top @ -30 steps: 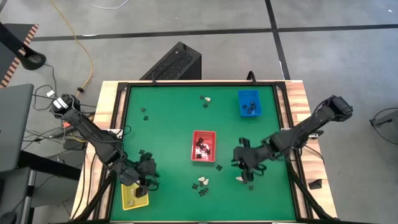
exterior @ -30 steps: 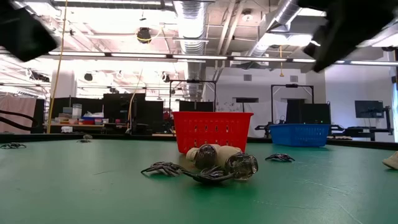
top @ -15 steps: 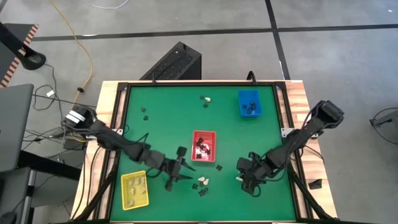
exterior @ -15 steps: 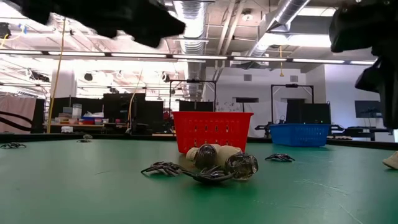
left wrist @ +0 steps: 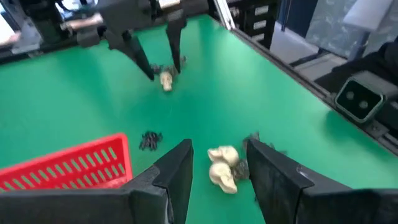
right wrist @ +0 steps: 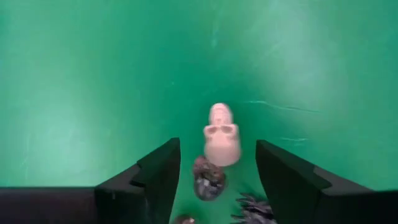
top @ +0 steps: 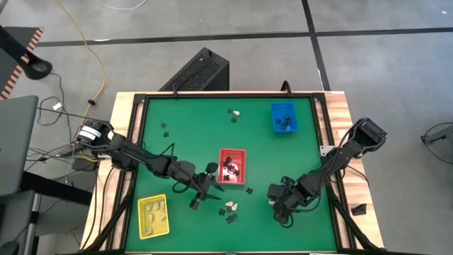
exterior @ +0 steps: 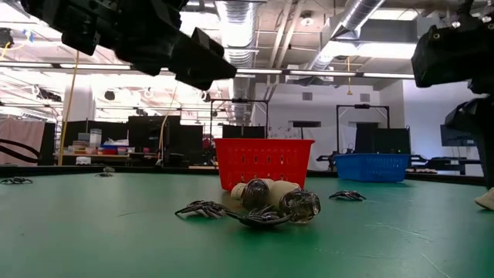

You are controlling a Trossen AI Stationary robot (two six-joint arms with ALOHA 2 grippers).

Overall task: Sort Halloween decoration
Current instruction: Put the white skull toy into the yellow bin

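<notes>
**Fig. — Both grippers poised over loose pieces, near half of table**

Fingers of both grippers stood apart, nothing clamped. Right gripper (top: 282, 207) hung low over the table (top: 184, 127) near its front-right; in right wrist view its fingers (right wrist: 155, 177) bracketed a cream skull (right wrist: 221, 134) lying just ahead of the tips, approx. centred in the gap, long axis running roughly along the approach line. A darker lump (right wrist: 209, 177) lay touching or just beside the skull, nearer the fingers, w/ a black spidery piece (right wrist: 254, 210) close by. Judged: a straight descent would straddle the skull, but the dark lump might be caught too.

Left gripper (top: 201, 193) sat left of the red tray (top: 232, 167), its fingers (left wrist: 177, 177) pointed toward a small cluster (top: 230, 210): two cream skulls (left wrist: 222, 169) plus black bits, ahead of the tips and slightly off to one side. Left arm was the nearer to this cluster; right arm the nearer to the lone skull.

Other pieces: cream and black pair near the far edge (top: 233, 113), black pieces at far left (top: 163, 128), one black spider (left wrist: 150, 139) beside the red tray. Blue tray (top: 284, 117) and red tray held dark pieces; yellow tray (top: 153, 216) held pale ones. Sorting judged partway done.
</notes>
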